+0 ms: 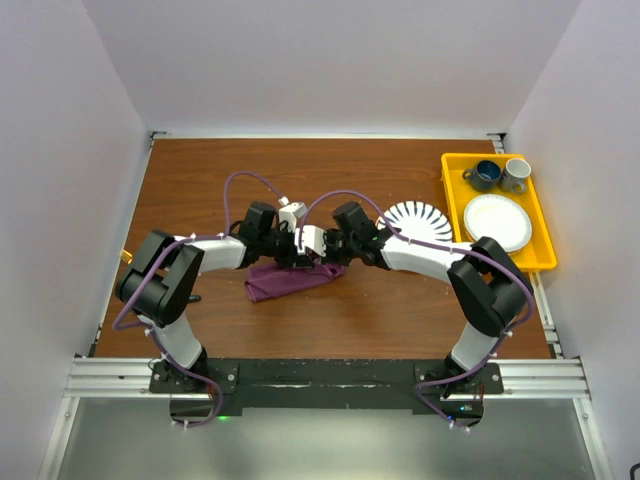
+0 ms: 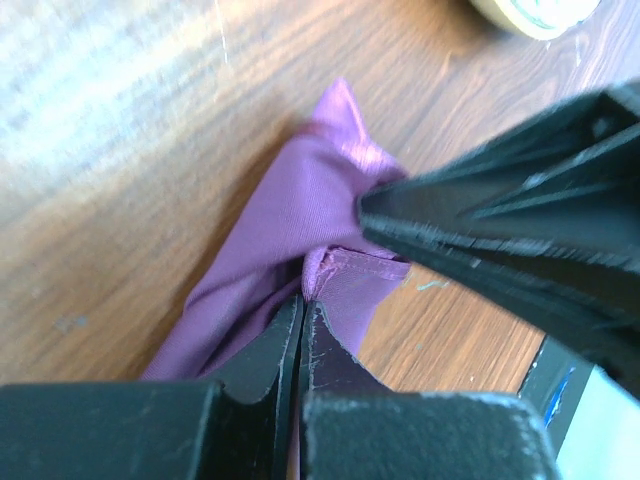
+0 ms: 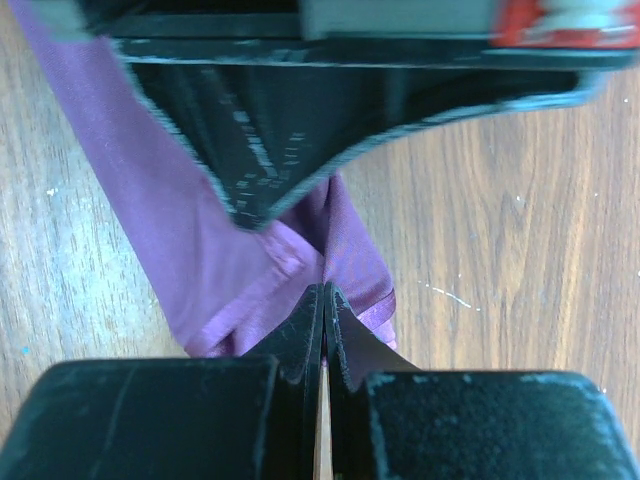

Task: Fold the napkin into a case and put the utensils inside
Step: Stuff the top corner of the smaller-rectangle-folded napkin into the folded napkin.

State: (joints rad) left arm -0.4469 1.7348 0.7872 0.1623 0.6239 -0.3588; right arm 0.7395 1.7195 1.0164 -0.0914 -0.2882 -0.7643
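Where left fingers (image 2: pixel 255 370) and right fingers (image 3: pixel 300 340) pinch it, the satiny napkin (image 2: pixel 280 230) seems bunched.

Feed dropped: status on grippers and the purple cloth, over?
Left gripper, right gripper: both shut on plum-purple cloth napkin. Napkin folded into a strip. Nothing in the way.

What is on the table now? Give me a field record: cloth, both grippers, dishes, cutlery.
napkin: plum-purple, at the middle of the table, folded into a strip
left gripper: shut, pinching the napkin
right gripper: shut, pinching the napkin close to the left one
striped plate: on the table, right of the napkin
yellow tray: far right, holds a white plate and two cups
utensils: partly in view at the left, by the left arm
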